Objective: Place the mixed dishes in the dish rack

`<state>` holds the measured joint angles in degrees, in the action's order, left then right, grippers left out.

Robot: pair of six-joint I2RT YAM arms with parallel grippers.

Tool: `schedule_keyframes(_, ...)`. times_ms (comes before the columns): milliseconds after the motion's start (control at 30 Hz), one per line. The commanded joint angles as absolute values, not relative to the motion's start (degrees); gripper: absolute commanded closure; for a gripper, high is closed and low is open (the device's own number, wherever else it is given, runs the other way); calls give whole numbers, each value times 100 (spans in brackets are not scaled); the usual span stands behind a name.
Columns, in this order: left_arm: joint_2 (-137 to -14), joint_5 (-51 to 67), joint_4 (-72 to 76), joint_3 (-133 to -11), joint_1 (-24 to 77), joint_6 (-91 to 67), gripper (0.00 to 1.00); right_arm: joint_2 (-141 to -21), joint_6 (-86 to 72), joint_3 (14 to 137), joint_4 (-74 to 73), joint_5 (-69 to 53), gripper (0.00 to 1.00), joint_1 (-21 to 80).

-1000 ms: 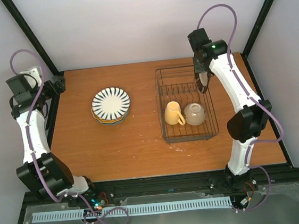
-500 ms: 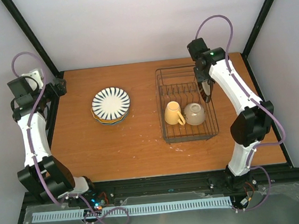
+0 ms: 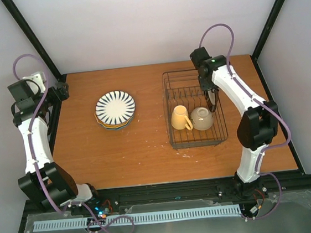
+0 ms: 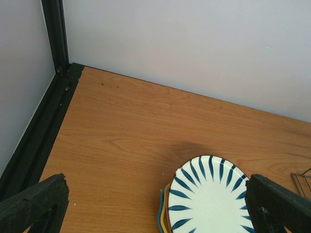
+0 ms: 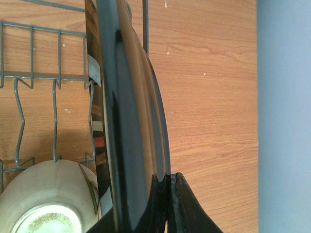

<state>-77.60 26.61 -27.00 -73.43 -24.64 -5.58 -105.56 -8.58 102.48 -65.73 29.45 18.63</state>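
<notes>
1. Right gripper [image 5: 167, 194] is clamped on the rim of the dark-rimmed plate [image 5: 127, 111], with the rim pinched between both fingers.
2. The plate stands on edge, thin side to the top camera. It is inside the dish rack [image 3: 194, 137], on the right side of the far half, among the upright dividers [image 5: 54, 116] (can't tell if its lower edge is seated on the wire).
3. The small cream bowl [image 3: 202, 118] is in the rack's near-right part, just beside the held plate. It looks mouth-down, with the foot ring up in the right wrist view.
4. The yellow mug [image 3: 179, 118] is in the rack just left of the bowl, handle pointing to the near edge.
5. Left gripper [image 4: 156, 184] has its jaws spread wide and holds nothing. It hangs over the far-left corner of the table [image 3: 148, 150].
6. The remaining plates are a stack on the table, left of the rack and well apart from it. The striped plate [image 3: 115, 107] is on top. Orange-yellow and blue rims [image 4: 162, 213] peek out under it in the left wrist view.
</notes>
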Motion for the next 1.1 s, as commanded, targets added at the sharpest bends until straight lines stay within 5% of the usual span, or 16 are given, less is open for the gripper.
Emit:
schedule_keyframes(0, -7733, 2582, -2721, -7391, -2471, -413, 0, -10837, -1007, 10102, -6593, 2779, 97, 1925)
schedule_keyframes(167, -7786, 2577, -2746, -7441, -2471, -389, 0, -11037, -1093, 10055, -6700, 2641, 88, 1949)
schedule_keyframes(300, -7800, 2580, -2763, -7436, -2477, -369, 0, -11020, -1156, 10117, -6654, 2698, 57, 1960)
schedule_keyframes(400, -7819, 2708, -2776, -7353, -2470, -392, 0, -11020, -1184, 10278, -6718, 2829, 45, 1969)
schedule_keyframes(1067, -8218, 3876, -2914, -6628, -2472, -797, 0, -10703, -1083, 11581, -7097, 3715, 29, 1975)
